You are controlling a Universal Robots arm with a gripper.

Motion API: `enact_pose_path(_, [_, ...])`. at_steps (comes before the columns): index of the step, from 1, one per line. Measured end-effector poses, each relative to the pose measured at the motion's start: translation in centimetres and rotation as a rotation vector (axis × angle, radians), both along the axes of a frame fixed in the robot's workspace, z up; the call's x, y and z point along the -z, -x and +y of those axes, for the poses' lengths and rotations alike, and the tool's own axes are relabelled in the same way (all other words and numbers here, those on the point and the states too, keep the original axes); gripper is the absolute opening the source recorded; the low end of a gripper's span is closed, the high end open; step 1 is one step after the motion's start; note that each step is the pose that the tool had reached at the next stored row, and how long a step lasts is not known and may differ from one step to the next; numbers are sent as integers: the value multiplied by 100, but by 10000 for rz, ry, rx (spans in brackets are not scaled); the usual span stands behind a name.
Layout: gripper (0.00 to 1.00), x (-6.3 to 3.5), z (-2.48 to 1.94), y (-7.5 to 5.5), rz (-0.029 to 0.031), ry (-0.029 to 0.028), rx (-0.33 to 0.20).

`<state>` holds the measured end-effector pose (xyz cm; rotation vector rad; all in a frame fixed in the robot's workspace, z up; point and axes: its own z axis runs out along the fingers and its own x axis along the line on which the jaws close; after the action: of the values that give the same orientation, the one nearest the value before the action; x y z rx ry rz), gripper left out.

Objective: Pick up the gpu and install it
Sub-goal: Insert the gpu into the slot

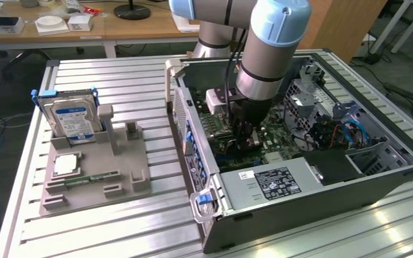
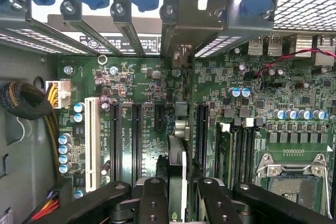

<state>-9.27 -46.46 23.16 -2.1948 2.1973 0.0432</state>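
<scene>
Misalignment is the risk: the gripper, fingers clamped on the gpu held edge-on just above the motherboard inside the open computer case, could jam it beside its slot.

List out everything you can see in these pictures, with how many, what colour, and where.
gpu: one, dark card seen edge-on, held between the gripper fingers above the motherboard slots
motherboard: one, green, on the floor of the open case
computer case: one, black and grey, side open, on the exterior view's right of the table
hard drive: one, silver with blue label, upright in the grey holder
memory stick: one, narrow green, lying in the holder
holder: one, grey, on the exterior view's left of the table
table: one, ribbed aluminium
gripper: one, black, inside the case, shut on the gpu
arm: one, grey with light blue caps
</scene>
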Motion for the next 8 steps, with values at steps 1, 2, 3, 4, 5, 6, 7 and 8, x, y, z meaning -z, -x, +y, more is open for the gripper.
enact_pose_path(1, [26,0,0,0,0,0,0])
enact_pose_path(2, [26,0,0,0,0,0,0])
enact_pose_path(3, [26,0,0,0,0,0,0])
enact_pose_path(4, [26,0,0,0,0,0,0])
enact_pose_path(5, [26,0,0,0,0,0,0])
enact_pose_path(6, [26,0,0,0,0,0,1])
enact_pose_path(7, [26,0,0,0,-1,0,1])
enact_pose_path(8, [26,0,0,0,0,0,0])
